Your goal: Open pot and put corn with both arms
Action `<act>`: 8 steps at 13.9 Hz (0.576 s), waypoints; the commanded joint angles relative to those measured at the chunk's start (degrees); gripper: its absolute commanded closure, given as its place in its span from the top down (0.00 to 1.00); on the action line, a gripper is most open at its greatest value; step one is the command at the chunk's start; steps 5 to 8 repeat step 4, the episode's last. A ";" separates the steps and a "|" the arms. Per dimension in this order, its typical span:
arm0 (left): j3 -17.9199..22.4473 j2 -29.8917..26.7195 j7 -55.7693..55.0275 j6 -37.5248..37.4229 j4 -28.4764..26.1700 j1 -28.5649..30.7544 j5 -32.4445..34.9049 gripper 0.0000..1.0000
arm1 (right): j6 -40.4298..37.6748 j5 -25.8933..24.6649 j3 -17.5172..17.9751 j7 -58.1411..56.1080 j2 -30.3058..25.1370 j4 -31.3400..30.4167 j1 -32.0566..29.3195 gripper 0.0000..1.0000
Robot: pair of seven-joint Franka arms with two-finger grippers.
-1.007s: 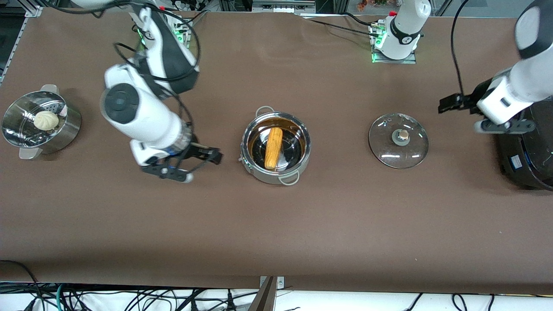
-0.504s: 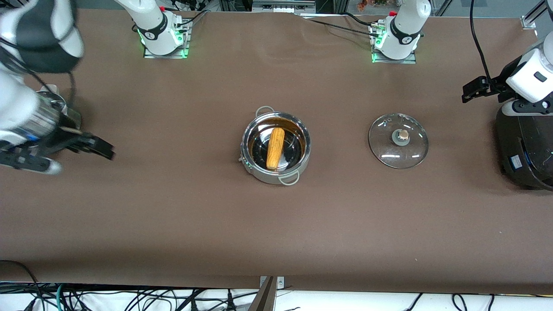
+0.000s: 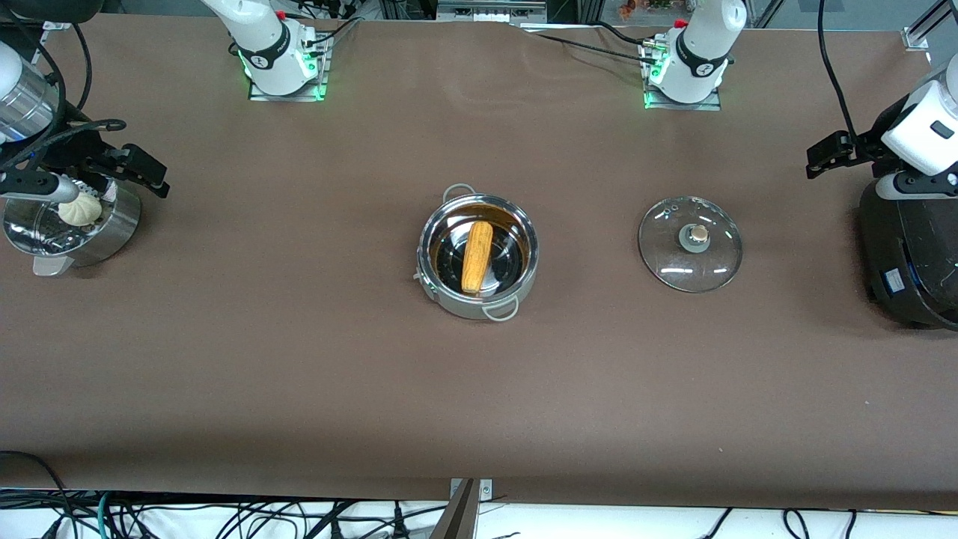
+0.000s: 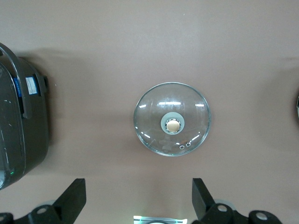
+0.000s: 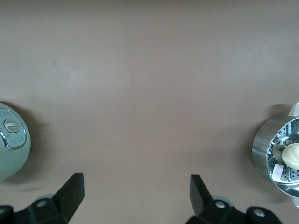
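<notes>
Stainless-steel and shiny, the pot (image 3: pixel 477 257) stands uncovered in the middle of the brown tabletop (image 3: pixel 479 389), well apart from both jaws. It has two thin wire loop handles, one at the edge nearer the front camera and one at the edge toward the bases. The corn (image 3: pixel 476 257), yellow-orange and tapered, lies inside on the pot's bottom, with its length running from the camera side toward the bases. The glass lid (image 3: pixel 690 243) with its tan knob lies flat on the tabletop beside the pot, toward the left arm's end, not touching it.

The left gripper (image 3: pixel 827 155) hangs in the air at the left arm's end of the tabletop, between the lid and the large black cooker (image 3: pixel 909 258); in the left wrist view its jaws are spread wide and hold nothing, and the lid (image 4: pixel 172 118) lies on the tabletop between their two tips, farther off, with the cooker (image 4: pixel 21 126) to one side.

The right gripper (image 3: pixel 138 171) hangs at the right arm's end, high above bare tabletop, with the steel steamer pot (image 3: pixel 97 232) that holds a white bun (image 3: pixel 79 209) off to one side. Its jaws are also wide and empty. Part of this steamer is covered by the arm. In the right wrist view a pale green round appliance (image 5: pixel 11 140) is cut off at the picture's edge.
</notes>
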 commanded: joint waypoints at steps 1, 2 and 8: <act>-0.74 0.36 -0.39 -1.72 1.60 0.57 -0.67 1.00 | 1.09 -0.05 -4.96 -0.74 -0.07 -1.21 1.83 1.00; -0.74 -0.17 -0.65 -1.73 1.25 1.53 -1.90 1.00 | 1.09 -0.05 -4.97 -0.92 0.10 -1.12 2.01 1.00; -0.65 -0.35 -2.49 -1.73 1.07 1.71 -2.87 1.00 | 0.74 0.04 -4.96 -0.75 1.07 -0.42 2.18 1.00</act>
